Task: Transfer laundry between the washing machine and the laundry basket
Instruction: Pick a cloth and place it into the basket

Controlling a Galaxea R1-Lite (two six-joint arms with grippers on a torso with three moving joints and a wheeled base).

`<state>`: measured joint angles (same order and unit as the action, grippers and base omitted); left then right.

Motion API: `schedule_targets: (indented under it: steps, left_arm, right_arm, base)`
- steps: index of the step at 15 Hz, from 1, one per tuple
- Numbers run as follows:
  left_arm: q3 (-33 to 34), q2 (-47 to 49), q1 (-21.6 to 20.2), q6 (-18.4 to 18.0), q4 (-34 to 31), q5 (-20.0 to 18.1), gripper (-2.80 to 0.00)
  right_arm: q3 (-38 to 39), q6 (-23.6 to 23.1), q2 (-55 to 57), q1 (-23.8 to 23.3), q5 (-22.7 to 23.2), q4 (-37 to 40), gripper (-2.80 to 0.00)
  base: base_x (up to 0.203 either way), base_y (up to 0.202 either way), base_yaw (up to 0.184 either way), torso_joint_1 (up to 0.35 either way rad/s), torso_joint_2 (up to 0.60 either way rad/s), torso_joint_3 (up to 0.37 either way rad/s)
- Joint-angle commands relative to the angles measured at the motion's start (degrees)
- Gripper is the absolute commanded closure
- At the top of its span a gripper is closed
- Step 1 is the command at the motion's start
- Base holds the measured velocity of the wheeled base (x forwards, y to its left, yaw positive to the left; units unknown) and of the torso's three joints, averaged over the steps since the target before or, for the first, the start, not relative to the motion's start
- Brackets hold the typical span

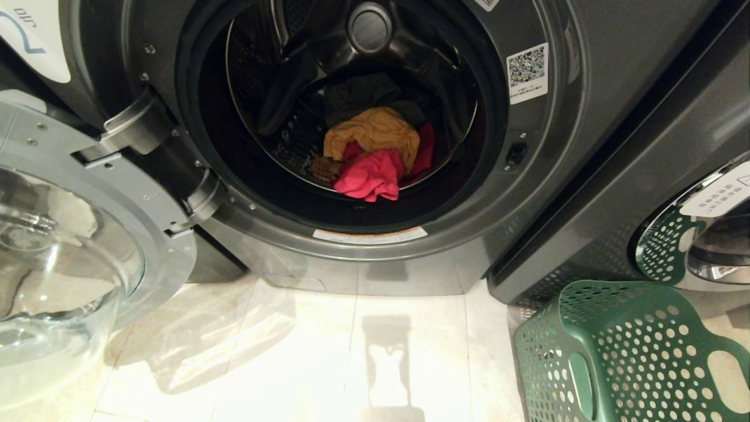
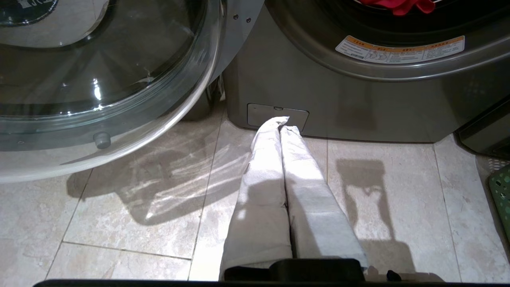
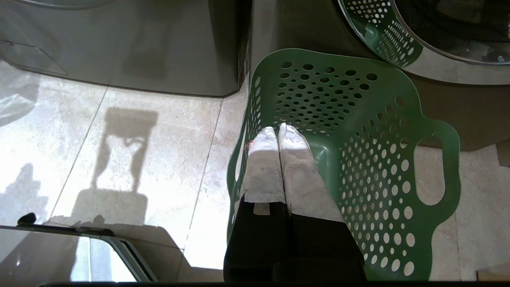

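Note:
The dark grey washing machine (image 1: 527,176) fills the head view, its round glass door (image 1: 64,246) swung open to the left. Inside the drum lie a yellow cloth (image 1: 375,133) and a pink cloth (image 1: 370,174), with dark laundry behind them. The green perforated laundry basket (image 1: 633,351) stands on the floor at the lower right and looks empty. My left gripper (image 2: 280,123), wrapped in white cloth, is shut and empty above the floor before the machine's base. My right gripper (image 3: 277,130) is shut and empty over the laundry basket (image 3: 378,159). Neither arm shows in the head view.
A second dark grey machine (image 1: 674,176) stands to the right, its chrome door ring (image 1: 703,234) just behind the basket. Pale floor tiles (image 1: 351,351) spread before the machines. The open door overhangs the floor on the left.

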<state>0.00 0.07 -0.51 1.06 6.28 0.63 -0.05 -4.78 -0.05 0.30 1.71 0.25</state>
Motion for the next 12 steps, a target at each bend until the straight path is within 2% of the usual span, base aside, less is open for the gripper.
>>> schedule_targets:
  steps: [1, 3, 6, 7, 9, 10, 12]
  left_arm:
    - [2.3, 0.1, 0.0, 0.1, 0.0, 0.1, 0.0]
    - [2.3, 0.0, 0.0, -0.1, 0.0, 0.0, 0.0]
    - [2.3, 0.0, 0.0, -0.2, 0.0, 0.0, 0.0]
    - [2.3, 0.1, 0.0, -0.2, 0.0, 0.0, 0.0]
    - [2.3, 0.1, 0.0, -0.3, 0.0, 0.0, 0.0]
    - [2.3, 0.0, 0.0, -0.3, 0.0, 0.0, 0.0]
    - [2.3, 0.1, 0.0, -0.3, 0.0, 0.0, 0.0]
  right_arm:
    - [-0.2, -1.5, 0.0, 0.0, -0.6, 0.2, 0.0]
    - [-4.9, -4.3, 0.5, 0.0, -0.6, 0.9, 0.0]
    - [-23.7, -3.7, 10.9, 0.1, 1.9, 8.7, 0.0]
    - [-28.4, -3.2, 17.4, 0.1, 4.6, 10.8, 0.0]
    - [-35.3, -3.0, 30.8, 0.2, 12.9, 13.9, 0.0]
    - [-37.2, -4.4, 36.7, 0.4, 17.9, 15.2, 0.0]
    - [-37.1, -12.2, 45.1, 3.0, 25.7, 16.8, 0.0]
  base:
    - [0.0, 0.0, 0.0, 0.0, 0.0, 0.0]
    - [0.0, 0.0, 0.0, 0.0, 0.0, 0.0]
    - [0.0, 0.0, 0.0, 0.0, 0.0, 0.0]
    - [0.0, 0.0, 0.0, 0.0, 0.0, 0.0]
    - [0.0, 0.0, 0.0, 0.0, 0.0, 0.0]
    - [0.0, 0.0, 0.0, 0.0, 0.0, 0.0]
    - [0.0, 0.0, 0.0, 0.0, 0.0, 0.0]
